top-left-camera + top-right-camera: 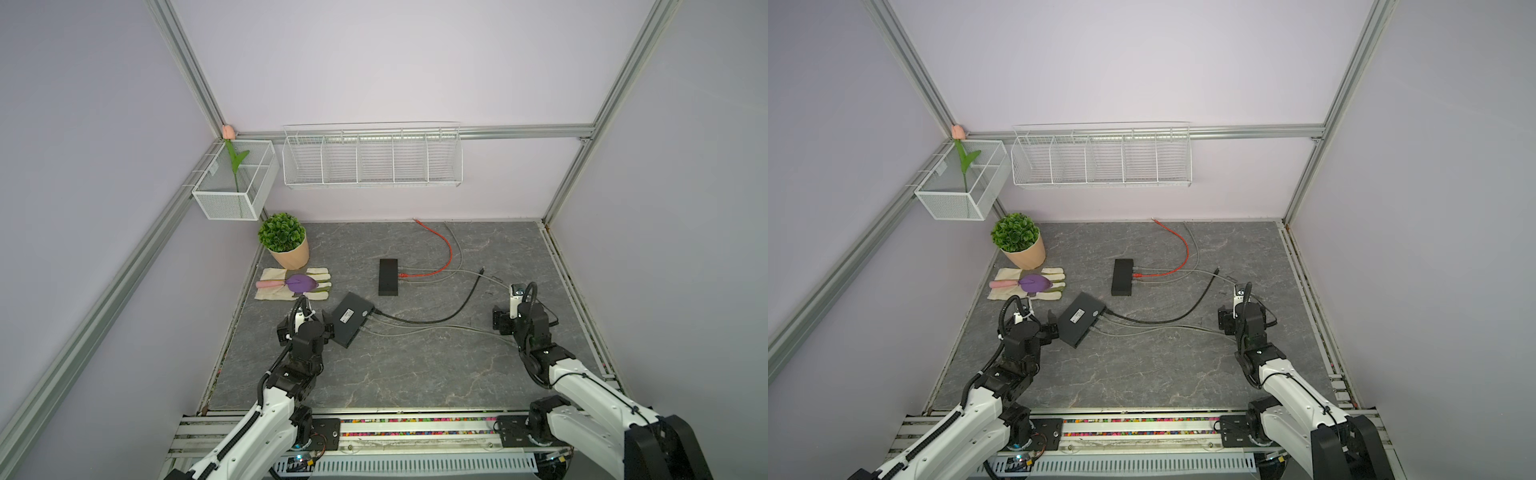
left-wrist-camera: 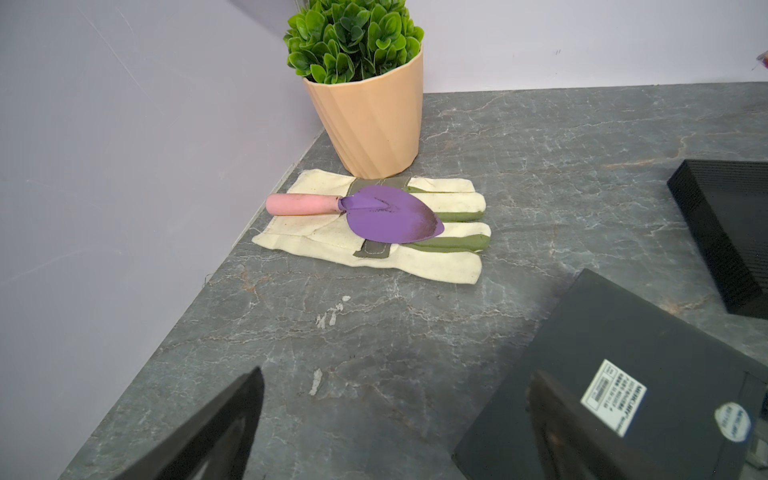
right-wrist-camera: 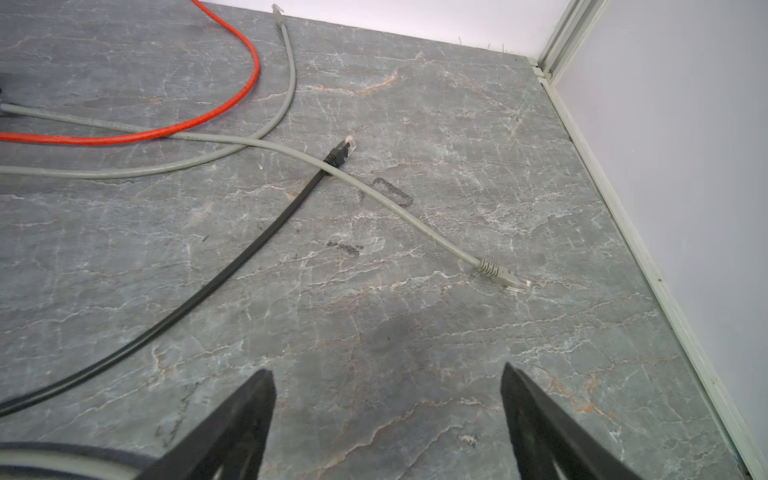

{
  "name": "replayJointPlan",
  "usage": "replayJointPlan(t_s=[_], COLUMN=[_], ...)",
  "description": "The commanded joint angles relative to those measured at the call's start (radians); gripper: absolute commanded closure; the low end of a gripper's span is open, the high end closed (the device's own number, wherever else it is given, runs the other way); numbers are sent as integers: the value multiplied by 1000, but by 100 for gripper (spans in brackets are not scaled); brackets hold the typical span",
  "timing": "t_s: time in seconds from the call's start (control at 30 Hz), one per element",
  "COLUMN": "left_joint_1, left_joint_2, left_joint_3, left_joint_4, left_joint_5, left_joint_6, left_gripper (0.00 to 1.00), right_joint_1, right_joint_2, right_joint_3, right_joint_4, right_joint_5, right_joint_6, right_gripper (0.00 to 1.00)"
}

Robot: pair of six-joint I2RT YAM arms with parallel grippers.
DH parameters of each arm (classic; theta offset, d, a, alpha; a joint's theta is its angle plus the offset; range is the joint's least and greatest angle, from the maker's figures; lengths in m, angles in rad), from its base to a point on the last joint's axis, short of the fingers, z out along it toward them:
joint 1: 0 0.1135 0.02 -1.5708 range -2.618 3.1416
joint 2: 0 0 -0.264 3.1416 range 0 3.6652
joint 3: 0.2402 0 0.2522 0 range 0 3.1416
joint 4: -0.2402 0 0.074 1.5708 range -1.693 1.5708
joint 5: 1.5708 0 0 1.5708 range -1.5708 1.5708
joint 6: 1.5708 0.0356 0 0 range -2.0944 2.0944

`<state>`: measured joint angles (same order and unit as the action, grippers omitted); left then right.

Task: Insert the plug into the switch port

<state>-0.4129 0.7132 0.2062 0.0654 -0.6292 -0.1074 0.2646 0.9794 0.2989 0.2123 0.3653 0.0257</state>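
Two black switches lie on the grey tabletop: one with labels (image 1: 353, 319) (image 1: 1080, 319) (image 2: 648, 374) at the left, one plain (image 1: 388, 277) (image 1: 1122, 277) farther back. A black cable runs from the labelled switch to a loose black plug (image 3: 340, 151) (image 1: 482, 270). A grey cable crosses over it and ends in a loose grey plug (image 3: 500, 276). My left gripper (image 2: 395, 415) (image 1: 309, 316) is open beside the labelled switch, one finger (image 2: 557, 428) over its near corner. My right gripper (image 3: 386, 374) (image 1: 521, 307) is open and empty, short of the grey plug.
A red cable (image 1: 446, 249) and grey cables curve from the plain switch toward the back wall. A potted plant (image 1: 284, 241) and a glove (image 2: 449, 257) with a purple trowel (image 2: 390, 214) sit at the back left. Wire baskets (image 1: 372, 160) hang on the walls.
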Motion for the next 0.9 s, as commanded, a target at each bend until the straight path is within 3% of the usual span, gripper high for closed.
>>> replayJointPlan(t_s=[0.0,0.27,0.87], left_joint_1=[-4,3,53], left_joint_2=[3,35,289], left_joint_3=[20,2,48], left_joint_4=[77,185,382], left_joint_5=[-27,-48,-85], left_joint_6=[9,27,44], left_gripper=[1,1,1], right_joint_1=[6,3,-13], right_joint_2=[11,21,156], right_joint_3=[4,-15,14], right_joint_4=[39,120,270], right_joint_5=[0,26,75], right_joint_6=[-12,-10,-69], right_gripper=[12,12,12])
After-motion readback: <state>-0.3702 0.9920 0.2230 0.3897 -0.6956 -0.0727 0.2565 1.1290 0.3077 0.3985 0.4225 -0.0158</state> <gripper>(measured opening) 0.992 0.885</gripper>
